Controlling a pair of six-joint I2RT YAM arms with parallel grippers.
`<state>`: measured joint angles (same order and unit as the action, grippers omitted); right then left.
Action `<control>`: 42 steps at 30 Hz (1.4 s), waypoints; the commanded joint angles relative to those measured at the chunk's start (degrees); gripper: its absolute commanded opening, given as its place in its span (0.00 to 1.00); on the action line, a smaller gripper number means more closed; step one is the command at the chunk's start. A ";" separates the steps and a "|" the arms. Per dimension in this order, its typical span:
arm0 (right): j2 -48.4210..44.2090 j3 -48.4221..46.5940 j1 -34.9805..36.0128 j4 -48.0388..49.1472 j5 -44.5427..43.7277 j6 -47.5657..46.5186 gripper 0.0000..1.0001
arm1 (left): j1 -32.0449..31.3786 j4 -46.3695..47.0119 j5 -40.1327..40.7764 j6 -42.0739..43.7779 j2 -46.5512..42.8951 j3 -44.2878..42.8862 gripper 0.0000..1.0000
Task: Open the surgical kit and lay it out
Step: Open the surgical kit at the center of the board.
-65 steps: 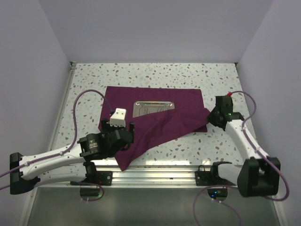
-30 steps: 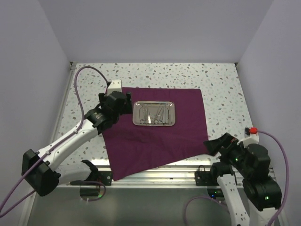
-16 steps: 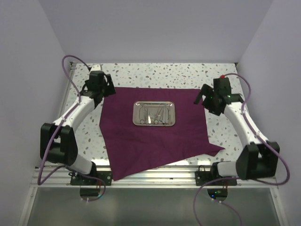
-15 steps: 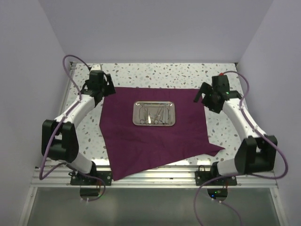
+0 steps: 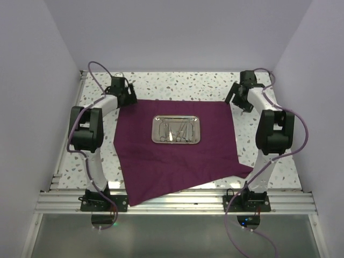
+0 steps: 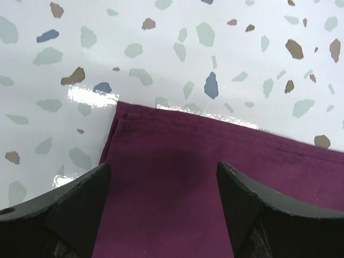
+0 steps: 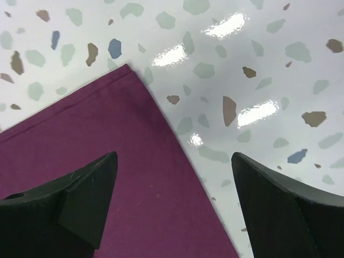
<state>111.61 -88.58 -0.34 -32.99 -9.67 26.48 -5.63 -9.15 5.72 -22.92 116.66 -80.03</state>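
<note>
Flattening the far corners of the cloth wrap.
I am holding the left gripper and right gripper spread wide and empty, one over each far corner, with the steel tray sitting mid-cloth. My judgement: pinch hem only and pull both outward evenly, without dragging the tray.

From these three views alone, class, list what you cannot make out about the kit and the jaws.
Instruments in the tray: top view, too small to count or name.
Tray: missing from both wrist views, outside their frames.
Whether the jaws touch the cloth: the wrist views give no sense of height; in the top view they are too small and sit under the wrists.
</note>
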 commanded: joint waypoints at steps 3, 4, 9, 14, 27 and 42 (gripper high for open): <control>6.06 -4.76 0.51 1.70 2.72 -0.11 0.89 | 0.44 1.41 4.56 1.21 0.41 -4.52 0.83; 6.60 -4.85 0.51 1.88 3.08 -0.11 0.89 | 0.44 2.28 5.00 1.56 0.23 -3.91 0.83; 8.80 -5.64 0.51 2.41 4.66 0.24 0.86 | 1.23 2.47 2.38 1.91 2.77 -3.99 0.84; 9.67 -4.86 0.51 3.02 5.98 0.33 0.77 | 1.23 1.32 0.18 1.30 6.29 -4.43 0.86; 15.04 -3.97 0.95 5.75 13.18 1.82 0.22 | 1.23 0.89 -3.87 0.68 9.28 -4.52 0.55; 22.31 -20.56 0.95 -0.30 13.71 2.52 0.00 | 1.50 -3.94 -10.38 1.12 16.93 -21.98 0.00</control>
<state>130.23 -102.96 0.21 -32.16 2.85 28.27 -4.38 -9.30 -3.49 -21.96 130.39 -95.98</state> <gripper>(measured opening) 0.019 0.018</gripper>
